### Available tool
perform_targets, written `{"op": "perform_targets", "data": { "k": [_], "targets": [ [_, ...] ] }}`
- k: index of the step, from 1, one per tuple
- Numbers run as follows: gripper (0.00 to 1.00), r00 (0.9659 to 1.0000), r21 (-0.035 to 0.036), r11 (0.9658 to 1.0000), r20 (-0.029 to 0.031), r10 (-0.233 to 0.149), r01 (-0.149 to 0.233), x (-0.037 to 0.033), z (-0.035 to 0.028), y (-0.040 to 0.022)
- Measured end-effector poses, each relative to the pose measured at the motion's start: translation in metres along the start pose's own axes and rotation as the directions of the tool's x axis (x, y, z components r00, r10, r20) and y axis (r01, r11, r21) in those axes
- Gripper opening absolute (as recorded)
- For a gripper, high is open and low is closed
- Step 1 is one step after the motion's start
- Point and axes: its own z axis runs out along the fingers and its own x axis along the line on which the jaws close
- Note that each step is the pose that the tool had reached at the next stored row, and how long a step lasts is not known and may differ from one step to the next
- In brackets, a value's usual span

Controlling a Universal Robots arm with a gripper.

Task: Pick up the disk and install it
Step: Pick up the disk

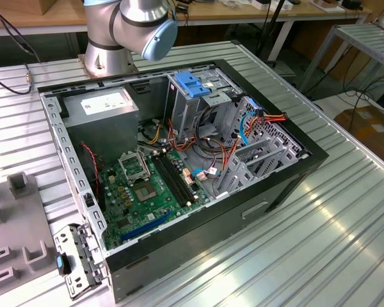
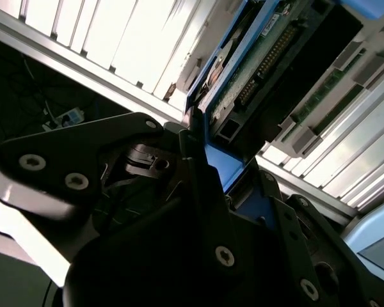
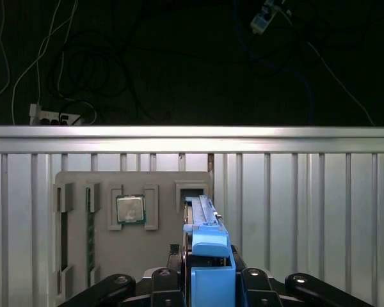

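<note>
the gripper (image 3: 209, 276) is clamped on the disk (image 3: 203, 224). in the first wrist view the black fingers press against its blue side rails and it shows edge-on. its far end lines up with an open slot in a grey fixture plate (image 3: 77, 256); whether it touches the slot cannot be told. a processor chip (image 3: 130, 209) sits in another pocket of that plate, just beside the slot. in the second wrist view the disk's green circuit-board underside faces the camera, with bright slats behind it.

everything rests on a ribbed aluminium table (image 1: 320, 243). in the exterior view the fixture plate lies at eight o'clock and the arm's base (image 1: 131, 25) stands at eleven. an open black computer case (image 1: 294, 173) fills the middle. inside it are a grey power supply (image 1: 105, 109) toward eleven, a green motherboard (image 1: 141, 192) toward seven, and a light-blue bracket (image 1: 191, 84) on the drive cage at twelve.

beyond the table edge the floor is dark, with loose cables (image 3: 83, 64) and a power strip (image 3: 54, 117). a wooden bench (image 1: 243, 14) runs along the back, and a second slatted table (image 1: 365, 38) stands at two o'clock.
</note>
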Motion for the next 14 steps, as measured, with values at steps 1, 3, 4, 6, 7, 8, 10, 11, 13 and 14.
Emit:
{"op": "perform_targets", "data": {
  "k": [1,3,4,6,7,8,10,11,13,14],
  "targets": [
    [0.37,1.0000,0.0000,1.0000,0.0002,0.000,0.000,0.0000,-0.0008,0.0000],
    [0.37,1.0000,0.0000,1.0000,0.0004,0.000,0.000,-0.0001,-0.0026,0.0000],
    [0.37,1.0000,0.0000,1.0000,0.0006,0.000,0.000,0.0000,-0.0033,0.0000],
    [0.37,1.0000,-0.0001,1.0000,0.0012,0.000,0.000,0.0000,-0.0052,0.0000],
    [0.37,1.0000,-0.0001,1.0000,0.0014,0.000,0.000,-0.0001,-0.0061,0.0000],
    [0.37,1.0000,0.0000,1.0000,0.0018,0.000,0.000,-0.0001,-0.0073,0.0000],
    [0.37,1.0000,-0.0001,1.0000,0.0023,0.000,0.000,-0.0001,-0.0093,0.0000],
    [0.37,1.0000,-0.0002,1.0000,0.0024,0.000,0.000,-0.0002,-0.0103,0.0000],
    [0.37,1.0000,-0.0001,1.0000,0.0041,0.000,0.000,-0.0002,-0.0123,0.0000],
    [0.37,1.0000,-0.0003,1.0000,0.0053,0.000,0.000,-0.0002,-0.0140,0.0000]
  ]
}}
